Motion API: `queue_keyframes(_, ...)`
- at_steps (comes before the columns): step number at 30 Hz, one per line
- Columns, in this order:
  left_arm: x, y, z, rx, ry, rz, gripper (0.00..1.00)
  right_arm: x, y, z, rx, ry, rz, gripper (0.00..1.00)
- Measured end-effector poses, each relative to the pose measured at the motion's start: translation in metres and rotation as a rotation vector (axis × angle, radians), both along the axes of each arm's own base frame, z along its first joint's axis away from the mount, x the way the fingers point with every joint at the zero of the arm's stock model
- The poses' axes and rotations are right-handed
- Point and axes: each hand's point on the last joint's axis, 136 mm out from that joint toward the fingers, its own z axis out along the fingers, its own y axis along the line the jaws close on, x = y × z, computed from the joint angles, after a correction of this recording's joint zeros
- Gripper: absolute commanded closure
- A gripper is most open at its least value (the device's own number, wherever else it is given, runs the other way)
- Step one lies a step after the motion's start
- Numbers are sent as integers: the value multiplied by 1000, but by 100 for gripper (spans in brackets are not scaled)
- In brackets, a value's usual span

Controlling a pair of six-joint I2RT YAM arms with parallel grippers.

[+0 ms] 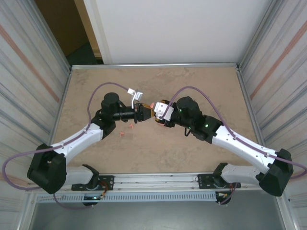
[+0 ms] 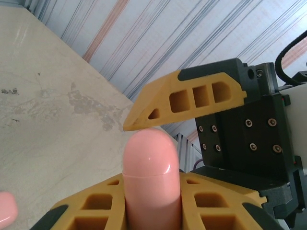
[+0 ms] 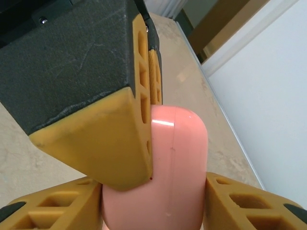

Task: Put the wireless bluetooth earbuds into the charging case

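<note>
I read the left gripper [image 1: 146, 114] clamped on the closed, glossy pink rounded plastic charging case [image 2: 151, 177] at mid-table, the right gripper [image 1: 157, 117] flanking it with grip undeterminable, and tiny salmon-pink stemmed earbuds [image 1: 123, 134] lying on the beige table [image 1: 192, 158], none yet inserted.

A beige, marbled table [image 1: 158, 153] carries two tiny salmon-pink earbuds [image 1: 123, 134] lying close together, left of centre.

No legible text, brand, number or sign. White tag [image 1: 136, 94] on purple cable [image 1: 115, 85], just beside left gripper [image 1: 149, 115]: too small to read.
</note>
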Motion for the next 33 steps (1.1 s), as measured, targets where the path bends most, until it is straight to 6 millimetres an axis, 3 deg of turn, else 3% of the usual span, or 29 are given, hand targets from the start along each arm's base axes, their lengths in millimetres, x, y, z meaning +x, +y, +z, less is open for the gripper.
queue_keyframes(5, 3, 1, 2, -6, -18, 16, 100, 2, -8, -1, 57, 85, 1, 27)
queue_keyframes(12, 9, 6, 2, -31, -87, 81, 100, -1, -22, 19, 237, 214, -4, 11)
queue_keyframes(21, 10, 18, 16, -116, -294, 165, 100, 8, -44, 24, 572, 521, -34, 9)
queue_keyframes(26, 4, 23, 29, -170, -426, 185, 100, 4, -32, 36, 691, 671, 32, 9)
queue_keyframes(33, -14, 24, 47, -226, -575, 171, 100, -2, -15, 50, 765, 728, 112, 10)
